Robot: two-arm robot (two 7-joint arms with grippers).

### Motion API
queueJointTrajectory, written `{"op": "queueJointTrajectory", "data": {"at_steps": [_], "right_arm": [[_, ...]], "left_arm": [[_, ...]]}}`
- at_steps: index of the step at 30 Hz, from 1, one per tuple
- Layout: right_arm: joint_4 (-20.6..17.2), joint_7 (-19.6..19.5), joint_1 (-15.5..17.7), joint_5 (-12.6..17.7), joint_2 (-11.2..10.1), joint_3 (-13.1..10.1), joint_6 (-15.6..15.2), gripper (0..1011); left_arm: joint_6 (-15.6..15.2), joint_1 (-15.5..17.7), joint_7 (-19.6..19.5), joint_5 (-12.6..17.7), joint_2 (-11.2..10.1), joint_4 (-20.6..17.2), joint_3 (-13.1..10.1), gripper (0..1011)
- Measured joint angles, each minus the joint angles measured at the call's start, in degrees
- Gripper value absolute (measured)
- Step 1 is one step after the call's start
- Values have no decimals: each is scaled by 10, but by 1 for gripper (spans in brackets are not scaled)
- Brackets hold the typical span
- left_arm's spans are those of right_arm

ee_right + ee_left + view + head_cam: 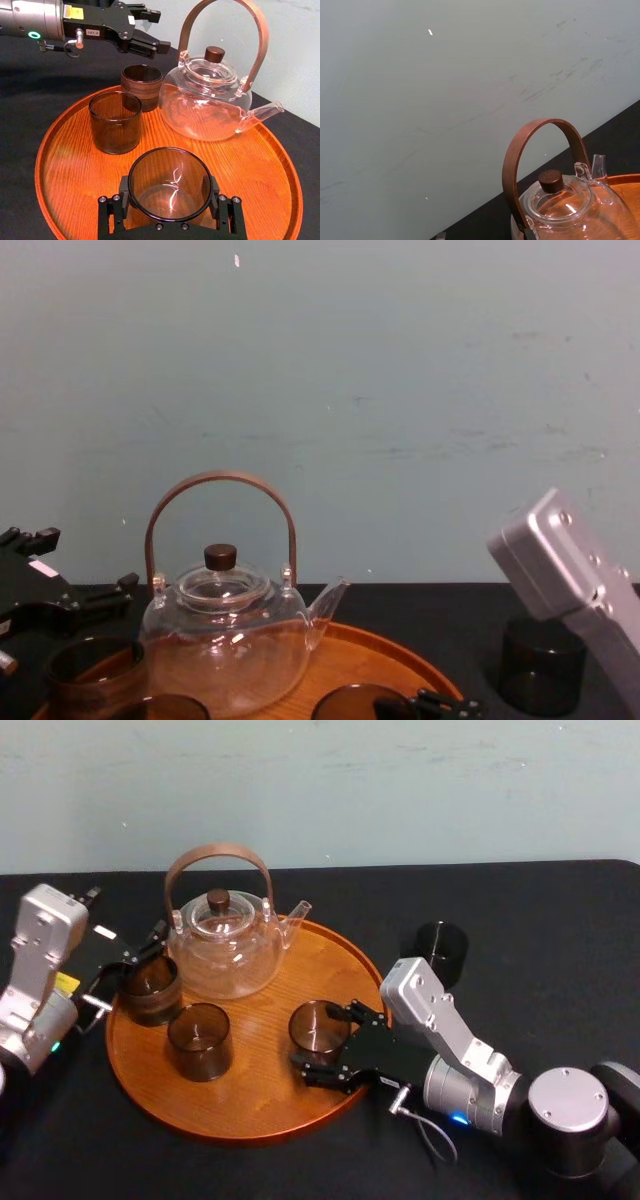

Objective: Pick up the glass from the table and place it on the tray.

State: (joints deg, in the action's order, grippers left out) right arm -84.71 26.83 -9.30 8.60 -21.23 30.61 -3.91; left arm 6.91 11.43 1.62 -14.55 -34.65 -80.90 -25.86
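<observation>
Tray (262, 1105) on the black table (560, 920) carries the glass (316, 1026), clamped in the right gripper (169, 197).
Glass teapot (225, 955) at tray rear. The glass is front-right, upright, mouth up. Second dark glass (440, 952) on the table just right of the tray. Left gripper (162, 30) spread open by ribbed cup (142, 85); its white tag (92, 32) is unreadable.

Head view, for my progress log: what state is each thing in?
Teapot: upright on tray, lid on.
Right pincer: shut on held glass, over tray.
Left pincer: open, empty, by left glass.
Middle glass, left glass: upright on tray.
Table glass: upright on table, off tray.
</observation>
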Motion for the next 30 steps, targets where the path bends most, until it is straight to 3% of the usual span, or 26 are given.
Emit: {"op": "queueJointTrajectory", "data": {"at_steps": [9,13,22,30], "right_arm": [[1,0,0,-1,0,0,1,912],[1,0,0,0,1,0,1,1000],[0,0,0,2,0,-2,2,1002],[-59,13,23,40,-29,-33,23,1002]], "left_arm": [[0,0,0,0,0,0,0,1001],[0,0,0,0,0,0,0,1001],[0,0,0,0,0,0,0,1001],[0,0,0,0,0,0,0,1001]]}}
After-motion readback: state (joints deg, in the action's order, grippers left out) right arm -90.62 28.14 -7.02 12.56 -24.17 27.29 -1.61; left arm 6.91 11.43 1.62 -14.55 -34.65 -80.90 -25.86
